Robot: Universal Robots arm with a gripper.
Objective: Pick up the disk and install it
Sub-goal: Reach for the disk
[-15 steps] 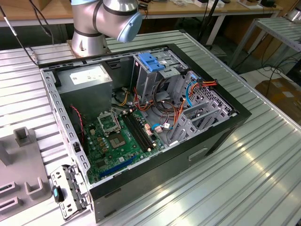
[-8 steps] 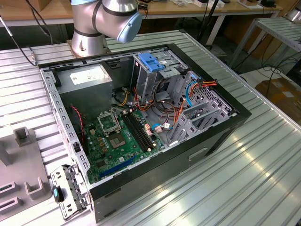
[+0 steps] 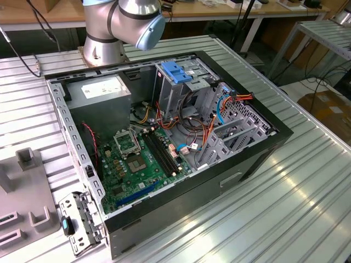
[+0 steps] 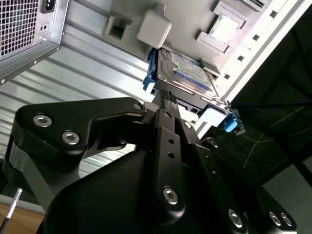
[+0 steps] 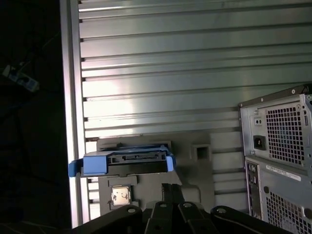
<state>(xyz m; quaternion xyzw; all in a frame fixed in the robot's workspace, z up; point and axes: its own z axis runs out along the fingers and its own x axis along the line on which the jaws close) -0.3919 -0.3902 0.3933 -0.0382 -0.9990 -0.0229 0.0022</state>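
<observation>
The disk [image 5: 124,163] stands upright in a grey fixture plate [image 5: 195,141] on the ribbed metal table. It is silver-grey with blue side rails, and its connector end faces the camera in the first wrist view. In the second wrist view the disk [image 4: 187,73] shows its labelled face and a blue rail along one side. My gripper [image 4: 165,97] hovers just short of the disk's near edge. Its two black fingers are pressed together with nothing between them. In the first wrist view the gripper [image 5: 170,187] sits beside the disk, apart from it.
The open computer case [image 3: 164,137] lies on the table, with a drive cage carrying a blue latch [image 3: 176,71]. The case's rear panel [image 5: 278,146] stands close to the fixture. A small square chip [image 5: 120,196] and a white block [image 4: 153,27] rest on the fixture. The table edge [image 5: 70,97] runs beside the disk.
</observation>
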